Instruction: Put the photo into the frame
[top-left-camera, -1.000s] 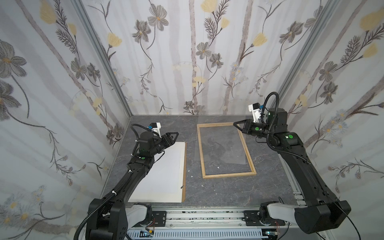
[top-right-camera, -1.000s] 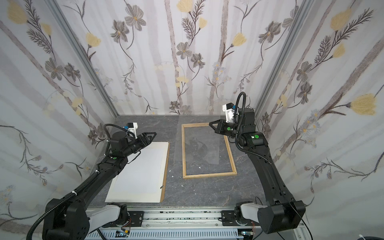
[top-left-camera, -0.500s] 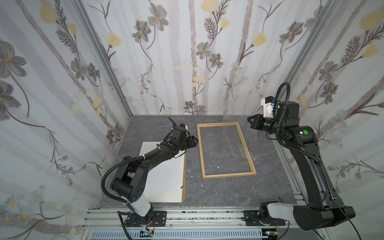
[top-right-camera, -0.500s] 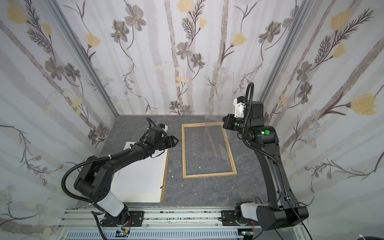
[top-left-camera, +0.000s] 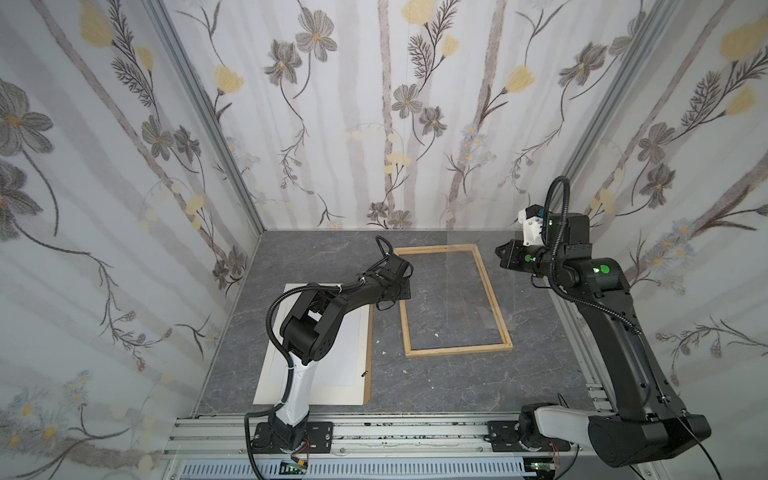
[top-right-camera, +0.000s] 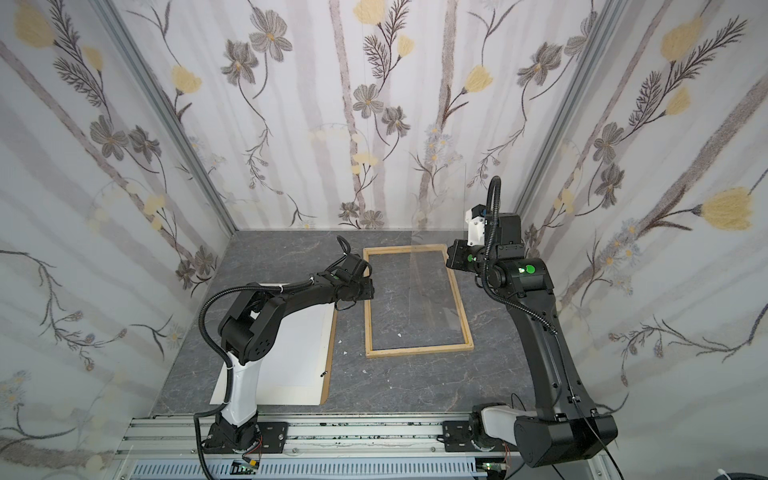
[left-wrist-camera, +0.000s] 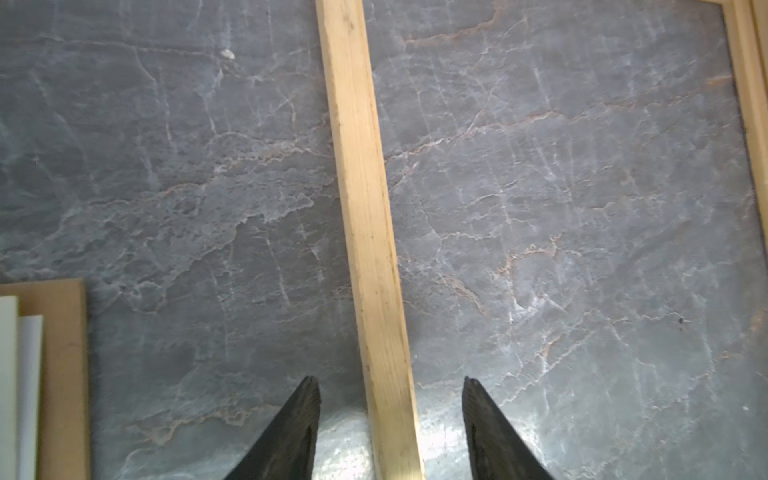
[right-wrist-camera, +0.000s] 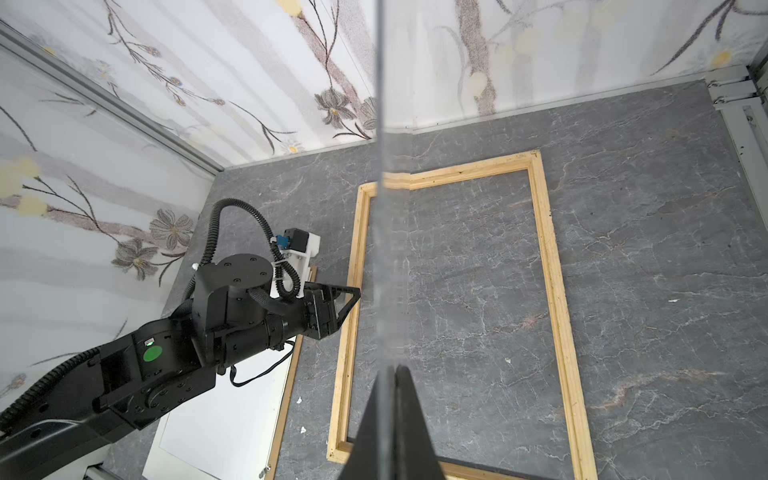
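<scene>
The frame (top-left-camera: 493, 299) (top-right-camera: 458, 299) (right-wrist-camera: 552, 291) of light wood lies flat on the grey table, with bare table showing inside it. My left gripper (top-left-camera: 405, 286) (top-right-camera: 368, 286) (left-wrist-camera: 387, 379) is open and low over the frame's left rail (left-wrist-camera: 365, 208), one finger on each side, neither touching it. My right gripper (top-left-camera: 500, 255) (top-right-camera: 451, 255) (right-wrist-camera: 392, 368) is shut on a clear pane (top-right-camera: 436, 232) (right-wrist-camera: 380, 208), held upright above the frame's far right part. The photo (top-left-camera: 340, 353) (top-right-camera: 291, 353) (right-wrist-camera: 216, 415) lies white side up on a stack left of the frame.
Under the white sheet lie a cream board and a brown backing panel (top-left-camera: 369, 353) (left-wrist-camera: 66, 374), whose edge runs close to the frame's left rail. Small white crumbs (top-left-camera: 384, 352) dot the table. Papered walls close in three sides; a metal rail (top-left-camera: 374, 432) runs along the front.
My left arm swung from over the white stack to the frame's left rail, its jaws narrowing a little. My right gripper shifted a little to the right and turned, still holding the clear pane.
</scene>
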